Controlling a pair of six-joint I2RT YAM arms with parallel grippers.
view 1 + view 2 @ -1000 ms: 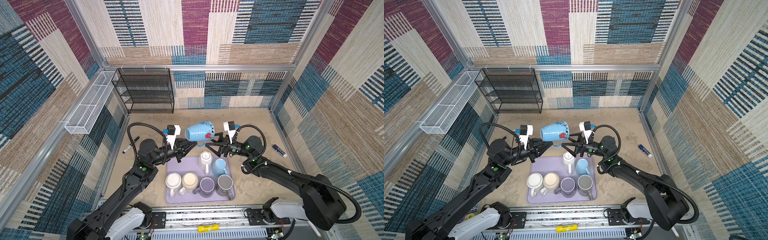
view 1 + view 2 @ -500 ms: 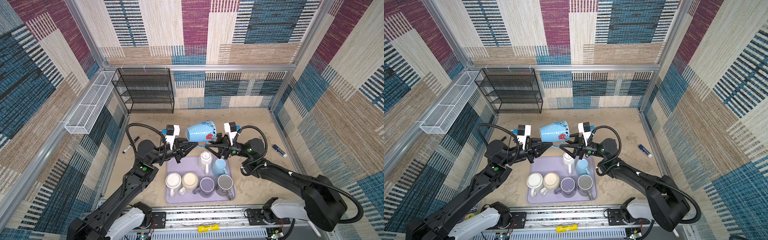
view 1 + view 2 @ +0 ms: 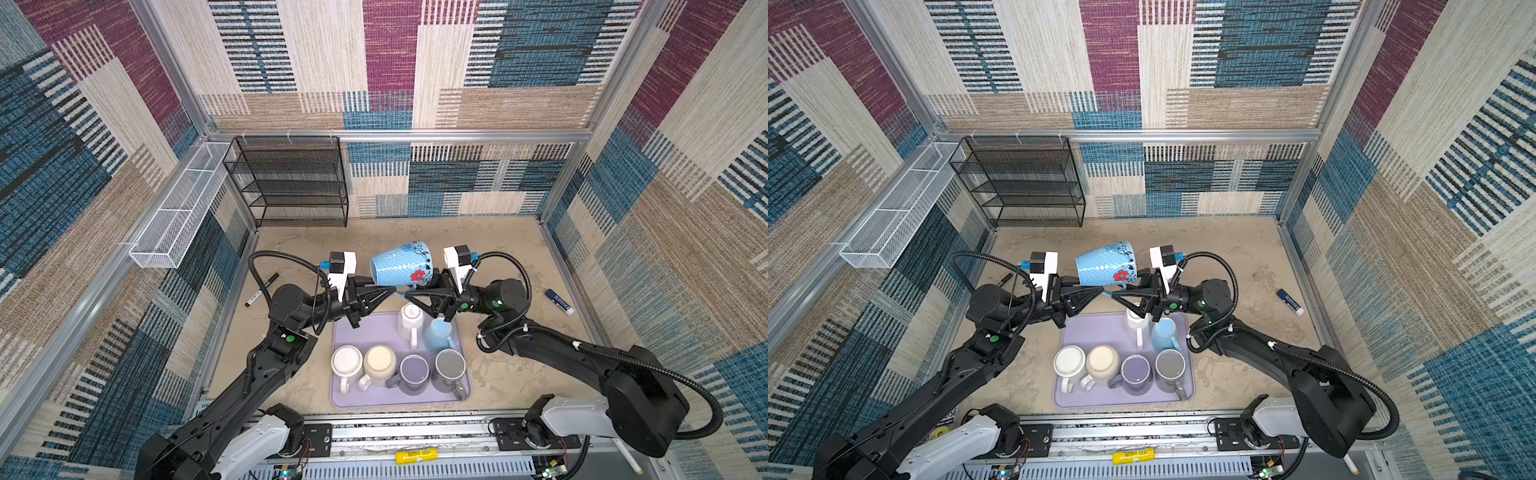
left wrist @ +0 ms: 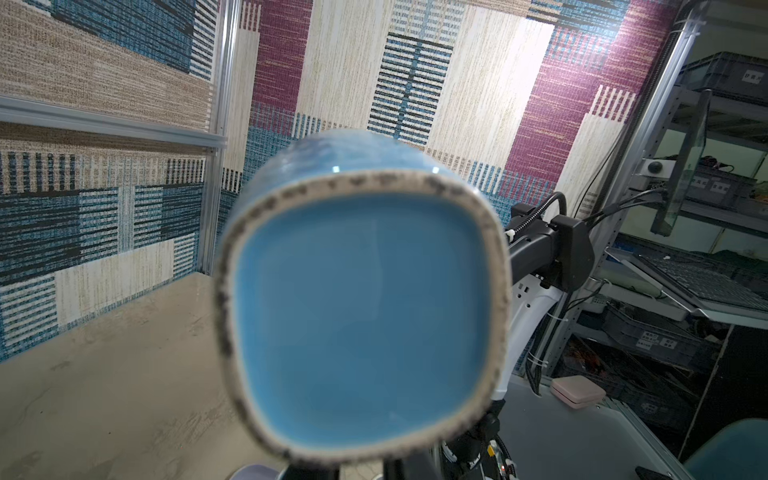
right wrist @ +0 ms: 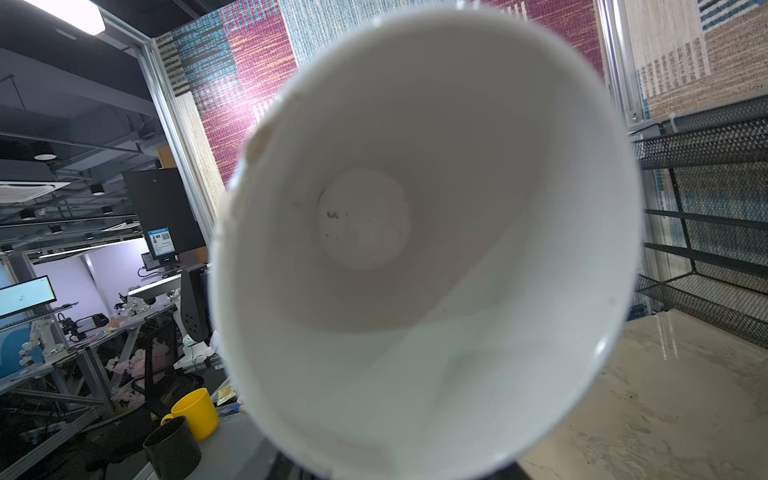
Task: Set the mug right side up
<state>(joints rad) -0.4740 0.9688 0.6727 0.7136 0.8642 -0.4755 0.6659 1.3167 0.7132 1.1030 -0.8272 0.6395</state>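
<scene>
My left claw [image 3: 390, 291] is squeezed tight on the blue mug [image 3: 401, 266] from below and holds it up in the air. The mug lies on its side above the back edge of the purple tray [image 3: 365, 332]. Its bottom points at my left arm and its open mouth points at my right arm. My right claw [image 3: 411, 293] has its tips right under the mug too, but it is half open, and I cannot tell if it is closing. Six other mugs [image 3: 347, 361] sit on the tray.
</scene>
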